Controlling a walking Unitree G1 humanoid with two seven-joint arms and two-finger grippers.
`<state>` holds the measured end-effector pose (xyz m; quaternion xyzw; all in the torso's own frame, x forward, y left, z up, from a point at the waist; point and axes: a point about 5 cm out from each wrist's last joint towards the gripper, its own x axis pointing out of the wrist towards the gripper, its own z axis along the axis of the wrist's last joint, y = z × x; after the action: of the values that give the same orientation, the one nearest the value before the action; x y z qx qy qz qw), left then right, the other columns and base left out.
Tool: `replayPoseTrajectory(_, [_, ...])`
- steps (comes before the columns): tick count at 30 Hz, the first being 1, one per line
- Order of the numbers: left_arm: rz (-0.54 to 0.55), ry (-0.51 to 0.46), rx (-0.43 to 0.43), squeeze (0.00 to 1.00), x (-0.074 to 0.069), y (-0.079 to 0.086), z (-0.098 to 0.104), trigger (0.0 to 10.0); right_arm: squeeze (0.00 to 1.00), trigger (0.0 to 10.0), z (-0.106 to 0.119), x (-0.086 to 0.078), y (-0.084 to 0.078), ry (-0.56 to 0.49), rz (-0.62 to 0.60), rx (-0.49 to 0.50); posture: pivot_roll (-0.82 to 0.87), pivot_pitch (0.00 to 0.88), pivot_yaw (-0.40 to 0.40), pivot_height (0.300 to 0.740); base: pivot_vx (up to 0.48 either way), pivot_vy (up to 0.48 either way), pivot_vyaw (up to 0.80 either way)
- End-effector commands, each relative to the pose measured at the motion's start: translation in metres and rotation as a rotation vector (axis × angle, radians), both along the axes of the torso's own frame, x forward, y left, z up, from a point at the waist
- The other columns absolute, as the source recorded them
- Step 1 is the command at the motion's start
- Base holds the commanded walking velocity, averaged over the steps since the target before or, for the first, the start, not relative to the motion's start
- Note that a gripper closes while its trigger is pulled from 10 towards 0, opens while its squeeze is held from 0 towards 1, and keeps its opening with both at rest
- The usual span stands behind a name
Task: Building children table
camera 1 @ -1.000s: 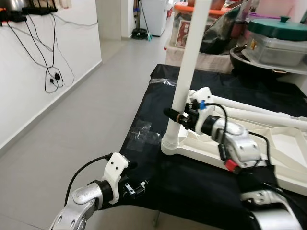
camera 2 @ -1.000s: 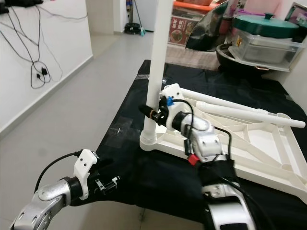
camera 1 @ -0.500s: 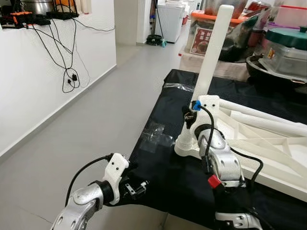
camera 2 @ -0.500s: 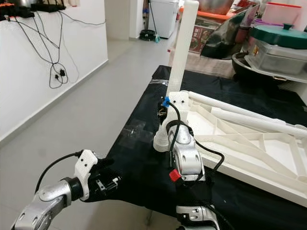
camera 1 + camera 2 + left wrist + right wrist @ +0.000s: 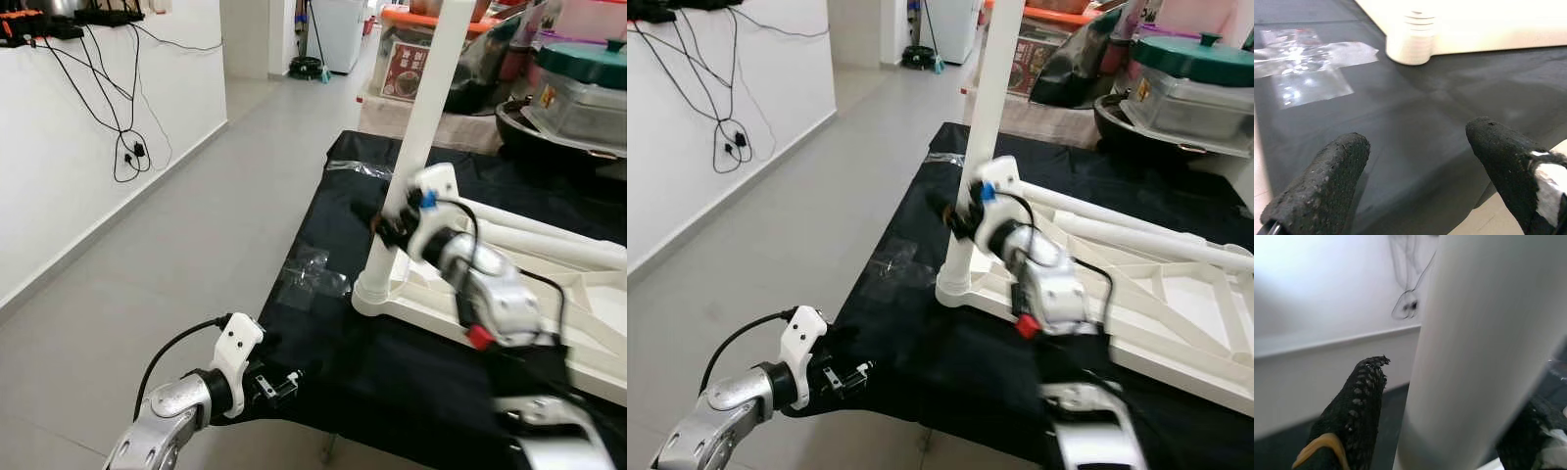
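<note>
Right claw (image 5: 377,223) seemingly grips the upright white leg (image 5: 421,127); left claw (image 5: 1415,166) gapes wide.

Smooth white plastic table leg (image 5: 416,157)

A white wall (image 5: 88,147) with dangling black cables (image 5: 122,147) runs along the left. Grey tiled floor (image 5: 196,235) stretches far toward a white appliance (image 5: 338,29).

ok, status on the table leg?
Right gripper around upright white leg, seated in tabletop corner socket. Left gripper open, idle at cloth edge.
</note>
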<state>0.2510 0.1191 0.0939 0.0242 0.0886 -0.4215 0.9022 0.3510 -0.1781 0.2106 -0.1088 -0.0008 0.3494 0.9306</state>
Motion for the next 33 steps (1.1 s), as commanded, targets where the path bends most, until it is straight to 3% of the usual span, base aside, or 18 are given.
replayPoseTrajectory(1, [-0.001,-0.001,0.007,0.00,0.000,0.000,-0.001,10.0,0.00,10.0,-0.014,-0.004,0.007,0.050,0.114,-0.051,0.03,0.000,-0.112,0.740,0.000,0.000,0.00])
replayPoseTrajectory(3, [-0.002,0.000,0.007,0.00,0.000,-0.001,-0.002,10.0,0.00,10.0,-0.018,-0.004,0.006,0.063,0.133,-0.063,0.03,0.000,-0.112,0.740,0.000,0.000,0.00])
replayPoseTrajectory(4, [-0.002,0.000,0.006,0.00,-0.001,-0.001,-0.002,10.0,0.00,6.5,-0.020,-0.003,0.004,0.075,0.144,-0.057,0.04,0.000,-0.115,0.740,0.000,0.000,0.00])
replayPoseTrajectory(6, [-0.003,0.001,0.005,0.00,-0.001,-0.001,-0.002,10.0,0.00,6.5,-0.021,-0.001,0.003,0.081,0.149,-0.051,0.04,0.000,-0.115,0.740,0.000,0.000,0.00])
replayPoseTrajectory(7, [-0.003,0.001,0.005,0.00,-0.001,-0.001,-0.002,10.0,0.00,0.0,-0.024,0.000,0.001,0.106,0.152,-0.038,0.04,0.000,-0.115,0.740,0.000,0.000,0.00])
replayPoseTrajectory(10, [-0.003,0.000,0.007,0.00,-0.001,-0.001,-0.002,10.0,0.00,0.0,-0.025,0.006,-0.004,0.106,0.100,-0.015,0.04,0.000,-0.116,0.740,0.000,0.000,0.00])
replayPoseTrajectory(12, [-0.002,0.000,0.009,0.00,-0.001,0.000,-0.002,10.0,0.00,0.0,-0.025,0.015,-0.009,0.100,-0.027,-0.009,0.04,0.000,-0.114,0.740,0.000,0.000,0.00])
replayPoseTrajectory(13, [-0.003,0.001,0.009,0.00,-0.001,0.000,-0.002,10.0,0.00,0.0,-0.026,0.022,-0.012,0.098,-0.150,0.003,0.04,0.000,-0.112,0.740,0.000,0.000,0.00])
replayPoseTrajectory(14, [-0.005,0.003,0.009,0.00,-0.002,0.000,-0.003,10.0,0.00,0.0,-0.030,0.033,-0.026,0.118,-0.506,0.101,0.03,0.000,-0.110,0.740,0.000,0.000,0.00])
replayPoseTrajectory(15, [-0.005,0.003,0.009,0.00,-0.002,0.000,-0.003,10.0,0.00,0.0,-0.030,0.033,-0.026,0.118,-0.506,0.101,0.03,0.000,-0.110,0.740,0.000,0.000,0.00])
replayPoseTrajectory(17, [-0.008,0.004,0.007,0.00,-0.002,-0.002,-0.003,10.0,0.00,0.0,-0.048,0.030,-0.041,0.182,-0.821,0.192,0.03,0.000,-0.108,0.740,0.000,0.000,0.00])
replayPoseTrajectory(18, [-0.010,0.005,0.007,0.00,-0.002,-0.003,-0.003,10.0,0.00,0.0,-0.058,0.026,-0.046,0.215,-0.923,0.214,0.03,0.000,-0.108,0.740,0.000,0.000,0.00])
replayPoseTrajectory(25, [-0.014,0.003,0.005,0.00,-0.001,-0.004,-0.002,10.0,0.00,0.0,-0.079,0.012,-0.042,0.246,-1.056,0.208,0.03,0.000,-0.105,0.740,0.000,0.000,0.00])
replayPoseTrajectory(28, [-0.015,0.002,0.004,0.00,0.000,-0.004,-0.002,10.0,0.00,0.0,-0.085,0.004,-0.025,0.253,-1.064,0.194,0.03,0.000,-0.104,0.740,0.000,0.000,0.00])
replayPoseTrajectory(29, [-0.015,0.002,0.007,0.00,0.000,-0.003,-0.002,10.0,0.00,0.0,-0.085,0.001,-0.011,0.259,-1.029,0.186,0.03,0.000,-0.109,0.740,0.000,0.000,0.00])
replayPoseTrajectory(32, [-0.014,0.002,0.008,0.00,0.000,-0.003,-0.002,10.0,0.00,0.0,-0.085,-0.001,0.000,0.264,-1.018,0.179,0.03,0.000,-0.109,0.740,0.000,0.000,0.00])
replayPoseTrajectory(33, [-0.013,0.001,0.006,0.00,0.001,-0.003,-0.002,10.0,0.00,10.0,-0.085,0.002,0.007,0.279,-0.983,0.155,0.03,0.000,-0.114,0.740,0.000,0.000,0.00])
